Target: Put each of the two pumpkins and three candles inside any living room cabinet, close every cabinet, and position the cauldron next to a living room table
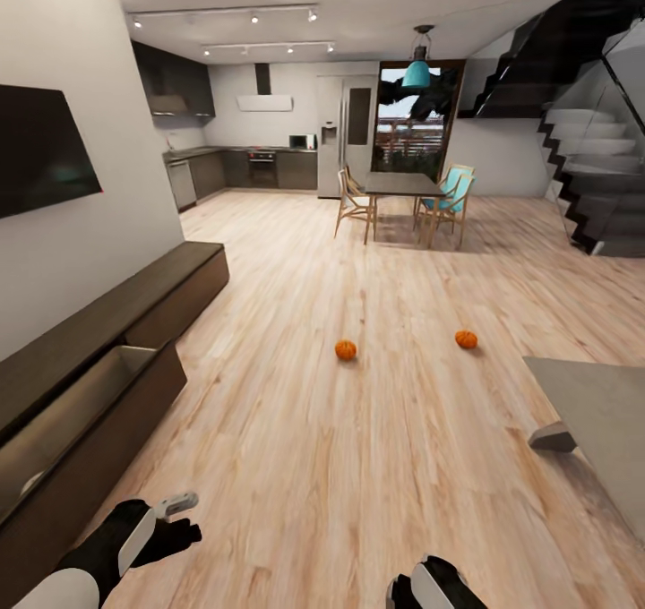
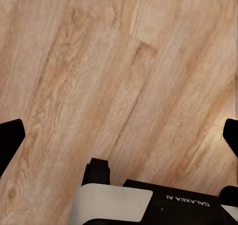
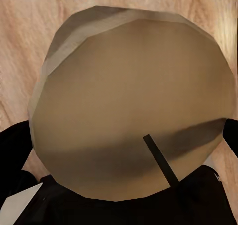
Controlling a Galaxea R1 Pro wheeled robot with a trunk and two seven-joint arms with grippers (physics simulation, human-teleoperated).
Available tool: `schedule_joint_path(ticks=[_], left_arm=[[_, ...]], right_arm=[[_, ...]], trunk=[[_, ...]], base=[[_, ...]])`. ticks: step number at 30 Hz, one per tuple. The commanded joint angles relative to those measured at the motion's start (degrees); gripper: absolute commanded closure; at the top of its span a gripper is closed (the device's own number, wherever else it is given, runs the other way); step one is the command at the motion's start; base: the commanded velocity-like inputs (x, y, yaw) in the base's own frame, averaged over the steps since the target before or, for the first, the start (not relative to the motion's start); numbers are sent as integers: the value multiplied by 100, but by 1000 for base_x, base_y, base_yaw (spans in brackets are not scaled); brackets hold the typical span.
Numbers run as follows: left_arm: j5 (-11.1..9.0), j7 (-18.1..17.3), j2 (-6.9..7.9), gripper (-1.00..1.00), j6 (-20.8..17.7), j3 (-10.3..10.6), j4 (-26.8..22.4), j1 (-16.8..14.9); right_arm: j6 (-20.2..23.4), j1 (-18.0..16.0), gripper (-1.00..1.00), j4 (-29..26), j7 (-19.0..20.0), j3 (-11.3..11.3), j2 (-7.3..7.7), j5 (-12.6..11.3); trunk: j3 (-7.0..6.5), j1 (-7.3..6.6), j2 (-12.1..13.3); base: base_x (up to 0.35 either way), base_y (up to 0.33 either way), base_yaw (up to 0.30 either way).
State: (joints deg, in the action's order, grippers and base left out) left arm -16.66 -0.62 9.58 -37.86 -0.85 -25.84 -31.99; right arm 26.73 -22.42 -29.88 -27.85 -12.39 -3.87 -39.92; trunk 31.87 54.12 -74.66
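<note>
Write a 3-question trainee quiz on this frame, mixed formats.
1. True or false: both pumpkins lie on the floor.
2. The cabinet drawer nearest the robot is: A open, B shut.
3. Fill in: the right gripper is shut on a ____.

Key:
1. True: left pumpkin, right pumpkin, floor.
2. A: cabinet, drawer pulled out.
3. Candle, between the right gripper fingers.

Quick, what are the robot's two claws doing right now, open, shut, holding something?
Left claw: open, nothing between its fingers, just wood floor beyond.
Right claw: shut on a candle, its wick end facing the camera.
</note>
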Motion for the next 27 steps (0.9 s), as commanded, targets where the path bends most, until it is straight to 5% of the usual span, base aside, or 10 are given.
schedule_joint_path(ticks=[1, 10, 27], left_arm=[[0, 0, 0, -100, -1, -1, 0, 0], [1, 0, 0, -100, 2, 4, 0, 0], [1, 0, 0, -100, -1, 3, 0, 0]], right_arm=[[-36, -3, 100, 0, -1, 0, 0, 2], [-800, -4, 100, 361, -1, -13, 1, 63], [-834, -8, 100, 466, -2, -9, -9, 11]], trunk=[[0, 0, 0], [6, 0, 0], [8, 0, 0]], base=[[331, 0, -287], [331, 0, -227], [331, 0, -7]])
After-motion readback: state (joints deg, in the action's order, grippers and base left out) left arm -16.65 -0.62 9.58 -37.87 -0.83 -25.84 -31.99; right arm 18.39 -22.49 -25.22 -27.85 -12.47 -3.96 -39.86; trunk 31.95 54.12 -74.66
